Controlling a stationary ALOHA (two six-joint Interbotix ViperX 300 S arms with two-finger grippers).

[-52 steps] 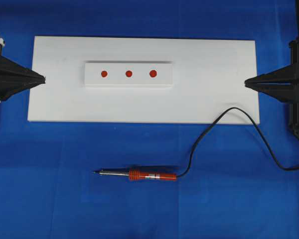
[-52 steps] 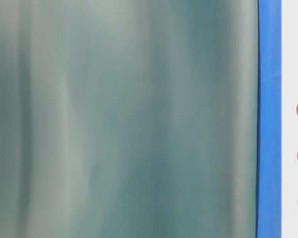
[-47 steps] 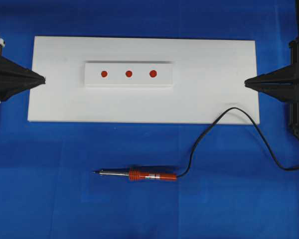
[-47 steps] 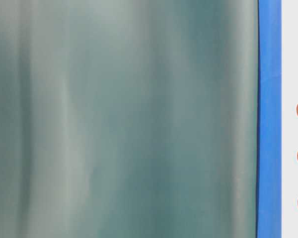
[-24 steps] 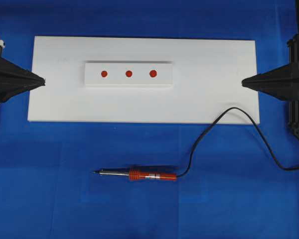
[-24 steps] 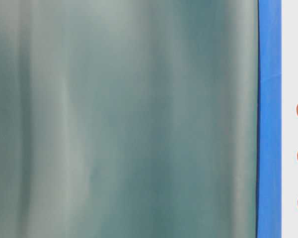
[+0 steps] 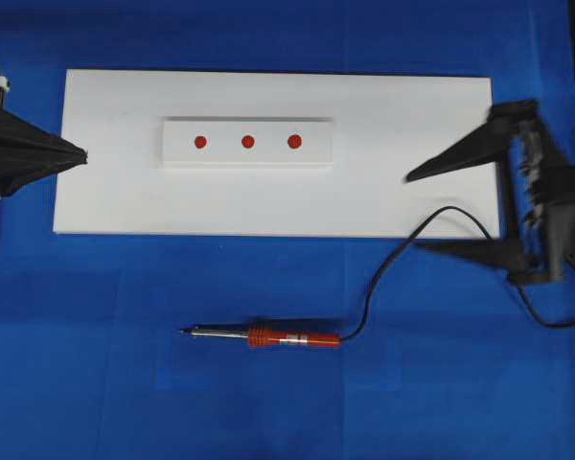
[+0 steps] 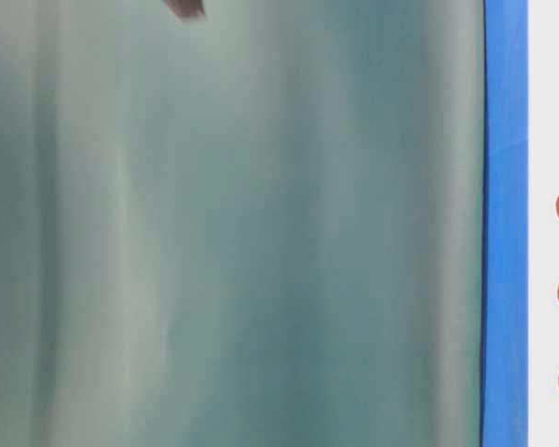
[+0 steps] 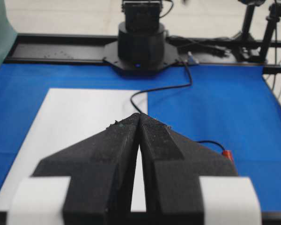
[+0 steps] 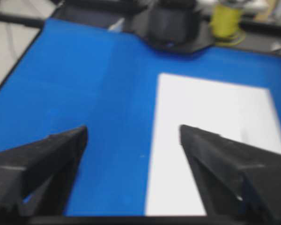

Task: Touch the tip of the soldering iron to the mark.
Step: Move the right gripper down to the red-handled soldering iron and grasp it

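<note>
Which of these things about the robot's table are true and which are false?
1. The soldering iron lies on the blue cloth. True.
2. The right pincer is shut tight. False: its jaws stand wide apart.
3. The left pincer is shut. True.
4. The white block has five red dots. False: it has three, and the mark is the middle one.
5. The right pincer holds the soldering iron. False: it holds nothing.

mat (image 7: 125, 383): blue | board (image 7: 412, 105): white | mark (image 7: 247, 142): red
</note>
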